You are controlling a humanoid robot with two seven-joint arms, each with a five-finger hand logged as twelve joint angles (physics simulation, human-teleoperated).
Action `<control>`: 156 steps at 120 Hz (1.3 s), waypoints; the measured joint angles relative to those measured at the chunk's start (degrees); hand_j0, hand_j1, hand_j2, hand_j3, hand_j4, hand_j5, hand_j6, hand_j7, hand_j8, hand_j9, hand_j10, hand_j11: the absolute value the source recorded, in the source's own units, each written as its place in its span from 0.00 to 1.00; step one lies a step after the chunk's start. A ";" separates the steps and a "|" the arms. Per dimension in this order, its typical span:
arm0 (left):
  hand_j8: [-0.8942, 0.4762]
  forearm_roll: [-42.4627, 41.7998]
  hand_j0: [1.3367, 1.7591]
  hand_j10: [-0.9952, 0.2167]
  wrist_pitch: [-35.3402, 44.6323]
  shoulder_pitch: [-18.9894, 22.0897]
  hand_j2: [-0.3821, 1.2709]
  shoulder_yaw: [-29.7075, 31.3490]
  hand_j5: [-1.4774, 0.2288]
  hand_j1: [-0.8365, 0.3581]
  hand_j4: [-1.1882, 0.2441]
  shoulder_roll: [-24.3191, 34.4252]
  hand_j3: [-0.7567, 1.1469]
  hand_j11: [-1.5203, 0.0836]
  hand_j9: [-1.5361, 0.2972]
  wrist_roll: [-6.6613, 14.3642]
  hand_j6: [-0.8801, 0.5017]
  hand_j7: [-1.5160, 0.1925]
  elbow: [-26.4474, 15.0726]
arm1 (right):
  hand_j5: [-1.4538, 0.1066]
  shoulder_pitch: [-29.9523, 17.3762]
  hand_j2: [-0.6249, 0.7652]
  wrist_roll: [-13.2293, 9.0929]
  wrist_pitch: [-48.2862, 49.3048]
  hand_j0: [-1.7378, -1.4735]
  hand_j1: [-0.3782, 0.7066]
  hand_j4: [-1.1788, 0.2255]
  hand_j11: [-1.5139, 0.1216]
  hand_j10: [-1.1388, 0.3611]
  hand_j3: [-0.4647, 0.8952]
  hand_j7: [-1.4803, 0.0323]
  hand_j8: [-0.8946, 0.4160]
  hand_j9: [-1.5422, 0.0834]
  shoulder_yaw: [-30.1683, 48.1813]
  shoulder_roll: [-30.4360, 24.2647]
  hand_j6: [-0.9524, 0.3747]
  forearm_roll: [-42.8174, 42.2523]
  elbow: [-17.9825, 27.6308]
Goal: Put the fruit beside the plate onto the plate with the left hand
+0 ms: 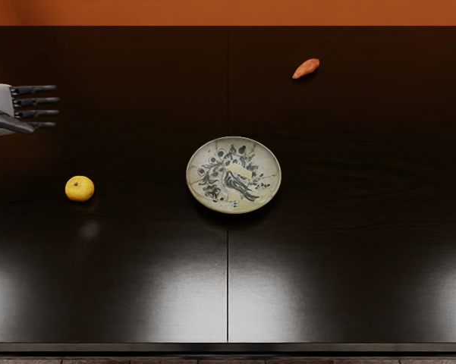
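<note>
A small round yellow fruit (80,188) lies on the dark table, well to the left of the plate. The plate (269,162) is cream with a dark painted pattern and sits near the table's middle with nothing on it. My left hand (32,108) enters from the left edge, its fingers stretched out straight and holding nothing. It hovers up and to the left of the yellow fruit, apart from it. The right hand is out of view.
An orange, elongated sweet-potato-like item (306,68) lies at the back right of the plate. The table (349,265) is dark and glossy, with a seam running down its middle. An orange wall borders the far edge.
</note>
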 joint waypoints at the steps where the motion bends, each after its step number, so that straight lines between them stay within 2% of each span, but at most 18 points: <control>1: 0.65 -0.01 0.76 0.81 0.00 0.00 0.23 0.00 0.86 0.98 0.82 0.00 0.40 0.94 0.83 0.00 0.63 0.88 0.01 | 0.92 0.00 0.45 0.01 0.00 0.30 0.04 0.83 0.91 0.75 0.34 0.97 0.67 0.94 0.00 0.00 0.71 0.00 0.00; 39: 0.65 1.16 0.76 0.82 -0.02 -0.79 0.23 0.08 0.86 0.98 0.82 -0.14 0.40 0.94 0.83 0.00 0.63 0.88 0.09 | 0.92 0.01 0.45 0.03 -0.01 0.30 0.04 0.83 0.91 0.75 0.34 0.97 0.67 0.94 -0.13 0.00 0.71 0.00 -0.07; 49: 0.65 4.96 0.76 0.81 -0.02 -2.84 0.23 0.06 0.86 0.98 0.82 -1.05 0.40 0.94 0.83 0.00 0.63 0.88 -0.10 | 0.92 0.00 0.45 0.02 -0.01 0.30 0.04 0.83 0.91 0.75 0.34 0.97 0.67 0.94 -0.14 0.00 0.71 0.00 -0.05; 62: 0.64 13.70 0.76 0.81 -0.01 -4.92 0.23 0.06 0.86 0.98 0.82 -6.11 0.40 0.94 0.83 0.00 0.63 0.88 -0.93 | 0.92 -0.02 0.45 0.03 -0.02 0.30 0.04 0.83 0.91 0.75 0.34 0.97 0.67 0.94 -0.15 0.00 0.71 0.00 -0.01; 72: 0.64 22.73 0.76 0.81 -0.01 -4.16 0.23 0.10 0.85 0.98 0.82 -5.21 0.40 0.94 0.83 0.00 0.63 0.88 -7.53 | 0.92 -0.02 0.45 0.04 -0.02 0.30 0.04 0.83 0.91 0.75 0.34 0.97 0.67 0.94 -0.15 0.00 0.71 0.00 -0.02; 90: 0.64 37.12 0.76 0.81 0.00 -1.63 0.23 0.64 0.85 0.97 0.82 -1.29 0.40 0.93 0.82 0.00 0.62 0.87 -24.78 | 0.92 -0.02 0.45 0.05 -0.02 0.30 0.04 0.83 0.91 0.75 0.34 0.97 0.67 0.94 -0.15 0.00 0.71 0.00 0.02; 99: 0.64 42.22 0.76 0.80 0.00 -1.41 0.23 1.13 0.85 0.97 0.81 -1.11 0.40 0.93 0.82 0.00 0.62 0.87 -30.01 | 0.92 -0.02 0.45 0.04 -0.02 0.30 0.04 0.83 0.91 0.75 0.34 0.97 0.67 0.94 -0.15 0.00 0.71 0.00 0.02; 110: 0.64 48.40 0.76 0.80 1.38 0.07 0.23 1.52 0.85 0.97 0.81 -0.53 0.40 0.93 0.82 0.00 0.62 0.87 -33.74 | 0.92 -0.02 0.45 0.04 -0.02 0.30 0.04 0.83 0.91 0.75 0.34 0.97 0.67 0.94 -0.15 0.00 0.71 0.00 -0.01; 126: 0.63 56.15 0.76 0.80 8.86 2.17 0.23 2.13 0.85 0.97 0.81 -0.47 0.40 0.93 0.82 0.00 0.62 0.87 -37.47 | 0.92 -0.02 0.45 0.02 -0.02 0.30 0.04 0.83 0.91 0.75 0.34 0.97 0.67 0.94 -0.15 0.00 0.71 0.00 -0.04; 156: 0.63 65.87 0.76 0.80 30.37 2.37 0.23 11.08 0.85 0.97 0.81 -2.38 0.40 0.93 0.82 0.00 0.62 0.87 -40.14 | 0.92 -0.02 0.45 0.03 -0.02 0.30 0.04 0.83 0.91 0.75 0.34 0.97 0.67 0.94 -0.15 0.00 0.71 0.00 -0.05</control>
